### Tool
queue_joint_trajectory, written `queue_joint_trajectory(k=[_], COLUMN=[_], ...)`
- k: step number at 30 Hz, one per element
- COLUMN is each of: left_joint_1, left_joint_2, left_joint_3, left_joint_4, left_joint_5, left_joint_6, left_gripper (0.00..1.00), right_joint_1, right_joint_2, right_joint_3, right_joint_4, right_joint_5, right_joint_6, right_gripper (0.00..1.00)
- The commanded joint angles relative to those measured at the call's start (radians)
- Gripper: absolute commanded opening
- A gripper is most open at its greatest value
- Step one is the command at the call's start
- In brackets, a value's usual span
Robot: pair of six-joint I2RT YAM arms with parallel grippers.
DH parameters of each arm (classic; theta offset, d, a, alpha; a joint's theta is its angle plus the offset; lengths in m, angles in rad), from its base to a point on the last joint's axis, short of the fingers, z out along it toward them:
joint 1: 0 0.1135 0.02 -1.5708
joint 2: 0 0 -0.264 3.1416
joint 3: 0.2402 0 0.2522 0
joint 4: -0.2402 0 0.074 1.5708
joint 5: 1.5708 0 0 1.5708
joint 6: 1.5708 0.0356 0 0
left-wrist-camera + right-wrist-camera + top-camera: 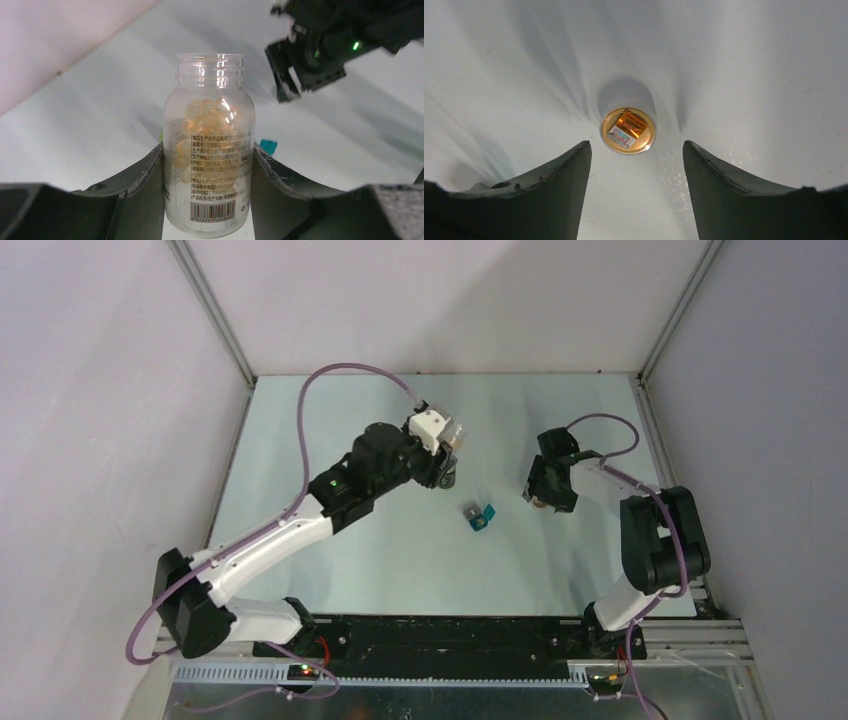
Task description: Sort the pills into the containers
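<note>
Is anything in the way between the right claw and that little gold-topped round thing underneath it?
Nothing visible. The right gripper hangs directly over the gold-topped container, jaws open to either side of it, with only bare table around it. The small teal piece lies off to the side, clear of the path.

The pill bottle (209, 145) sits upright between the two fingers of the left gripper (447, 468), touching both. Pills (207, 117) lie inside it. The right gripper (636, 150) is off to the right, well apart from the left one. A small bottle (627, 130) stands on the table (400, 570) under the right gripper, just past its spread fingers, touching neither. A small block (480, 515) lies on the table between the two grippers, a bit nearer the arm bases.
</note>
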Motion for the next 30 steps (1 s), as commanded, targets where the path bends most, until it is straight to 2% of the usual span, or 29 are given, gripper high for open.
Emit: queue_joint_trajectory(k=[1,7,13,23,26,30], left_joint_1=[0.026,0.049,0.053,0.073,0.087,0.098], left_joint_2=[-0.122,-0.189,-0.246,-0.258,-0.261,-0.266], left_joint_3=[-0.033,-0.015,-0.106,-0.169,-0.197,-0.224], left_joint_4=[0.216,0.378,0.688,0.814,0.840,0.831], left_joint_5=[0.012,-0.024,-0.017,0.005,0.014,0.055], left_joint_6=[-0.016,0.021,-0.006,-0.055,-0.103,-0.126], left_gripper=[0.00,0.00,0.00,0.00,0.00,0.00], right_joint_1=[0.015,0.014,0.013,0.024,0.024,0.016], right_joint_2=[0.049,0.091,0.109,0.123,0.124,0.121], right_joint_3=[0.066,0.123,0.125,0.124,0.125,0.125], right_joint_4=[-0.047,-0.074,-0.068,-0.087,-0.088,-0.068], right_joint_5=[0.079,0.094,0.066,0.039,0.031,0.001], right_joint_6=[-0.025,-0.033,-0.033,-0.013,-0.010,-0.009], right_gripper=[0.71,0.65,0.58,0.63,0.59,0.47])
